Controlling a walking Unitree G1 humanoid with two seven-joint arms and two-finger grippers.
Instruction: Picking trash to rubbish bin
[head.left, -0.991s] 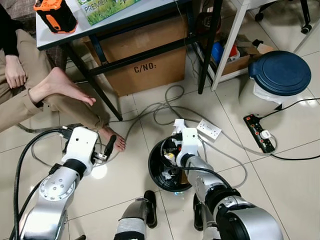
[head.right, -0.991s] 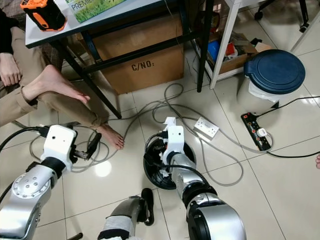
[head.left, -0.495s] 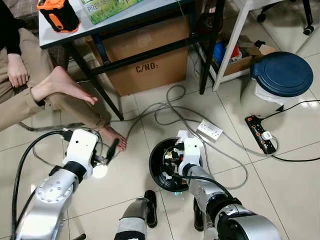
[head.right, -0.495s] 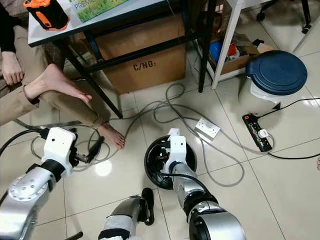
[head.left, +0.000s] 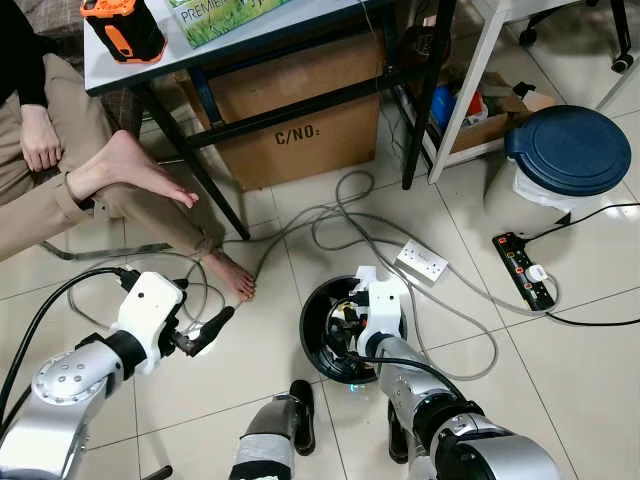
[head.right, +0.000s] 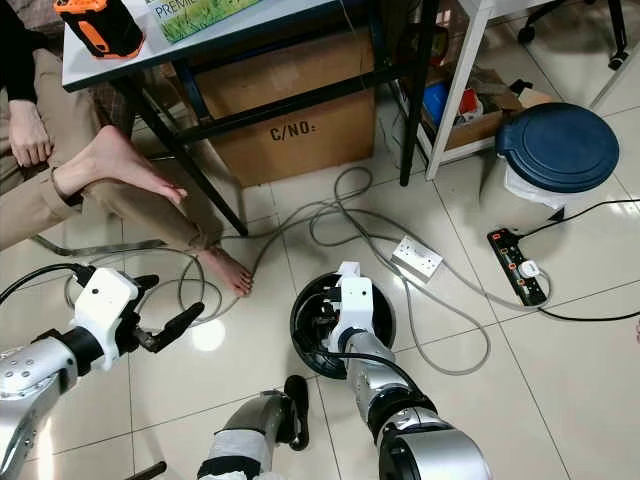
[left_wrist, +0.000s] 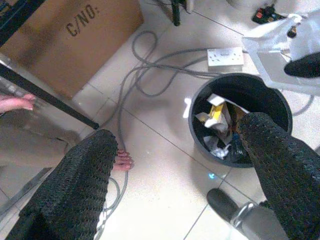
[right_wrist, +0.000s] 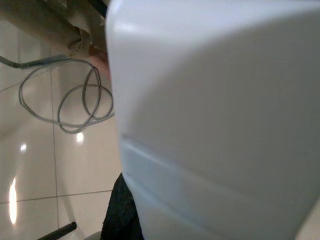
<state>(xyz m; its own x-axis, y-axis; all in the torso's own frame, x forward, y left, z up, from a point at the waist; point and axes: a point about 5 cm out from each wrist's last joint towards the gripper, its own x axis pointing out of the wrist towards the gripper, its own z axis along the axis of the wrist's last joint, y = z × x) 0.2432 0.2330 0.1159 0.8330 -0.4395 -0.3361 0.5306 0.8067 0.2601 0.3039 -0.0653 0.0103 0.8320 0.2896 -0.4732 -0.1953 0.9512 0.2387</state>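
Right gripper (head.left: 350, 325) is held above the small black bin (head.left: 318, 345) on the floor, its white wrist housing sitting over the rim — a position that suits dropping something in, though whether its fingers are apart or closed cannot be told. Its wrist camera is blocked by a large pale surface right against the lens, which may be what it carries. The trash (left_wrist: 217, 120) — crumpled paper and a yellow-and-white scrap — lies inside the bin, as the left wrist view shows.

Left gripper (head.left: 207, 331) hangs above bare floor tile (head.left: 255, 360), well clear of the bin and pointing toward it; its two black fingers (left_wrist: 80, 185) are spread wide with nothing between them, so it looks kept out of the way and ready.

Counted: two bins — the open black one and a blue-lidded one (head.left: 570, 150) well apart near the white shelf frame (head.left: 470, 80); two power strips, one white (head.left: 421, 262) and one black (head.left: 523, 272); one cardboard box (head.left: 290, 100) under the table (head.left: 250, 30); one orange device (head.left: 124, 26) on the table; one seated person, whose bare foot (head.left: 232, 276) rests near the grey cables (head.left: 340, 215).
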